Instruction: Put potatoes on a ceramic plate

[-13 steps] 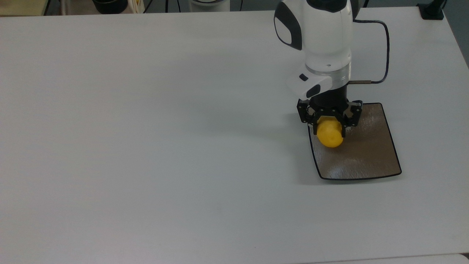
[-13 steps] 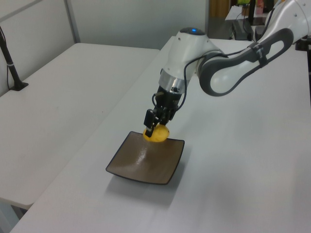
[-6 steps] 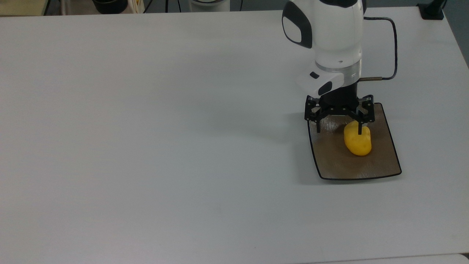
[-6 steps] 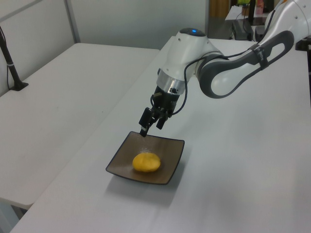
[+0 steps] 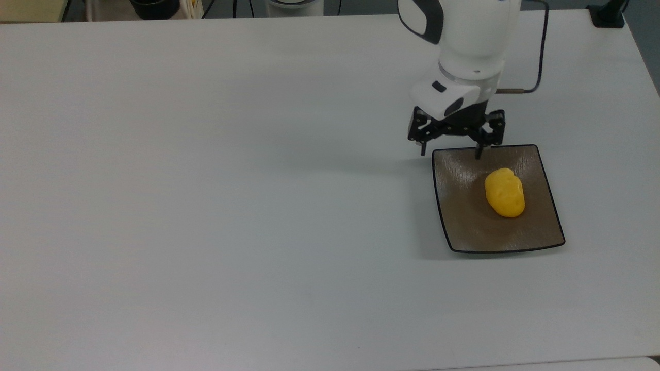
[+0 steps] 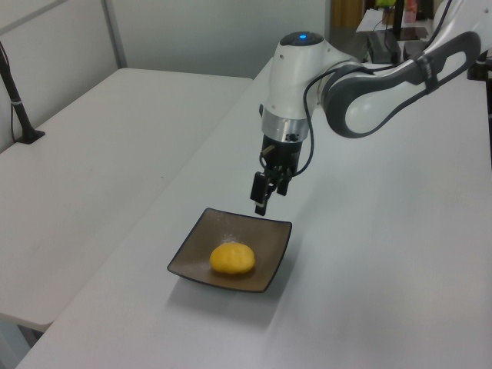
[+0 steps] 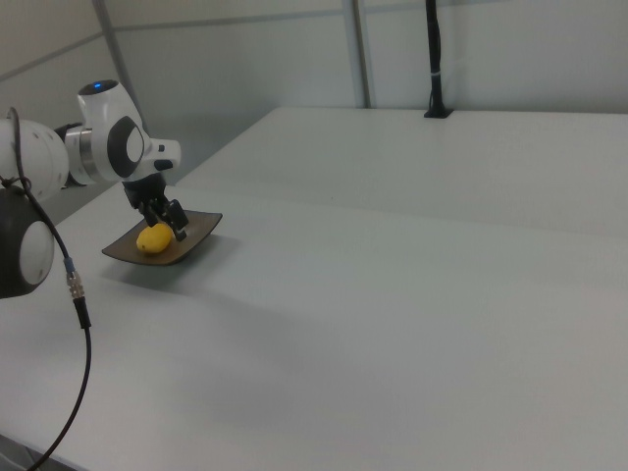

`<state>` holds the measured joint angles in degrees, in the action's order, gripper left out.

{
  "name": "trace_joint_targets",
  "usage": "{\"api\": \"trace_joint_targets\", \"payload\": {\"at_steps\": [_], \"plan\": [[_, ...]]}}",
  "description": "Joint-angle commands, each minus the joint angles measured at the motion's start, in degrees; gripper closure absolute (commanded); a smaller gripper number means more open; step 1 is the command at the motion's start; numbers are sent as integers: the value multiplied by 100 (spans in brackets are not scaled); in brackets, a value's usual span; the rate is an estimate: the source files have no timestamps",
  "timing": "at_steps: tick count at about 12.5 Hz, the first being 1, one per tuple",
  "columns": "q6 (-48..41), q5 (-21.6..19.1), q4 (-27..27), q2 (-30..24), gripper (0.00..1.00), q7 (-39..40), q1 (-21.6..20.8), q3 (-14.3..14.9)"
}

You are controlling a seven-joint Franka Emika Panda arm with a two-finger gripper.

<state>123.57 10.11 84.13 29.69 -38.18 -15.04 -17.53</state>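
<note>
One yellow potato (image 5: pixel 505 192) lies on the square brown-grey ceramic plate (image 5: pixel 536 234), a little toward the top view's right of the plate's middle. The left view shows the potato (image 6: pixel 232 258) resting on the plate (image 6: pixel 192 257), and so does the right view: potato (image 7: pixel 152 238) on plate (image 7: pixel 198 235). My gripper (image 5: pixel 450 152) hangs open and empty above the plate's far edge, clear of the potato. It shows again (image 6: pixel 261 201) in the left view, and in the right view (image 7: pixel 173 227).
The white table (image 5: pixel 206 180) stretches wide to the top view's left of the plate. A black cable (image 5: pixel 542 51) runs from the wrist. A black post base (image 5: pixel 608 15) stands at the table's far right corner.
The gripper held the potato above the plate a second ago. It opened, the potato dropped onto the plate, and the gripper has risen and drawn back to the plate's far edge.
</note>
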Motion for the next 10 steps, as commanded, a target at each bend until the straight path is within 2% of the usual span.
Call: {"api": "trace_joint_targets", "payload": {"at_steps": [1, 3, 5, 8, 9, 10], "plan": [[-401, -53, 1200, -1235, 0, 695, 160, 249], [-947, -272, 1596, -1711, 0, 1371, 160, 434], [-1482, -596, 2009, -2272, 0, 2337, 160, 845], [-1792, -668, 2571, -2888, 0, 3130, 168, 1381], [-1784, -677, 2678, -3047, 0, 3167, 290, 1506], [-1784, -755, 2697, -3196, 0, 3176, 648, 1507]]}}
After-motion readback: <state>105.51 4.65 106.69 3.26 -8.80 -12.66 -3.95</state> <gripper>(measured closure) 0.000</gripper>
